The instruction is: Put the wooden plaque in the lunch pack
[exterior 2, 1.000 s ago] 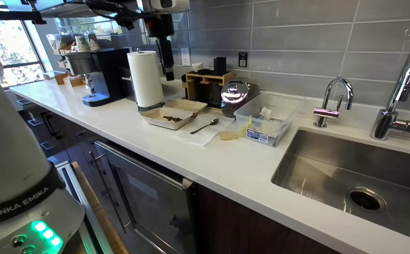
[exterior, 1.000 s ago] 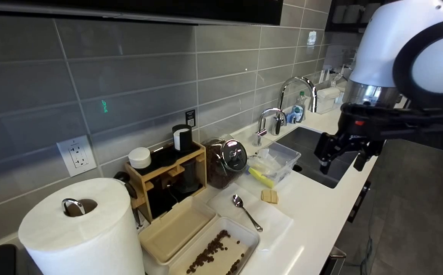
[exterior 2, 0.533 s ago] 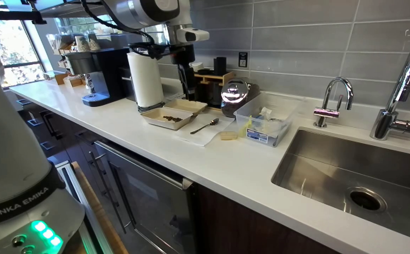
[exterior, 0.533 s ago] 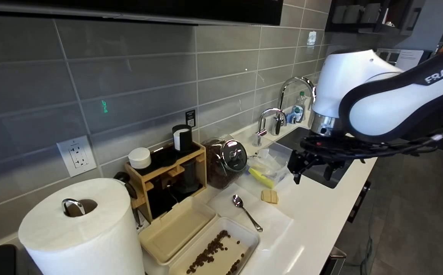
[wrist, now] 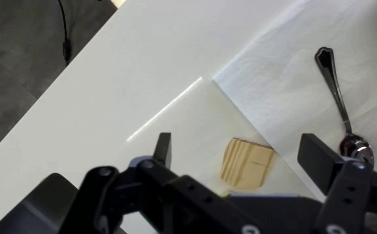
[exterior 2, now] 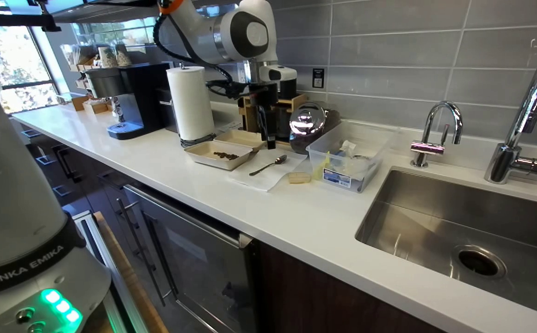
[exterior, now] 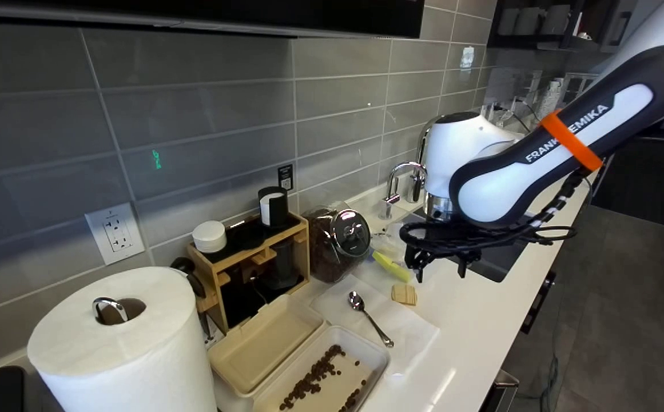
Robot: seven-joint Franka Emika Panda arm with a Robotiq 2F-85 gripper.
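The wooden plaque (exterior: pixel 404 294) is a small, flat, pale tan striped piece on the white counter, beside the edge of a white paper sheet. It shows in an exterior view (exterior 2: pixel 299 178) and in the wrist view (wrist: pixel 247 164), where it appears between the fingers, below them. My gripper (exterior: pixel 441 276) is open and empty above the counter; it also shows in an exterior view (exterior 2: pixel 270 144) and in the wrist view (wrist: pixel 239 150). The lunch pack, an open beige container, stands near the paper towel roll with coffee beans inside. My gripper partly hides it in an exterior view.
A spoon (exterior: pixel 370 319) lies on the white paper (exterior: pixel 417 337). The lunch pack (exterior: pixel 377 355) with coffee beans stands past it. A paper towel roll (exterior: pixel 120 343), a wooden rack (exterior: pixel 303 249), a glass jar (exterior: pixel 323 252) and the sink (exterior 2: pixel 416 226) are nearby.
My arm has come down and away from the paper towel roll, toward the plaque and the clear box. The gripper stays open. The plaque and the box have not moved.
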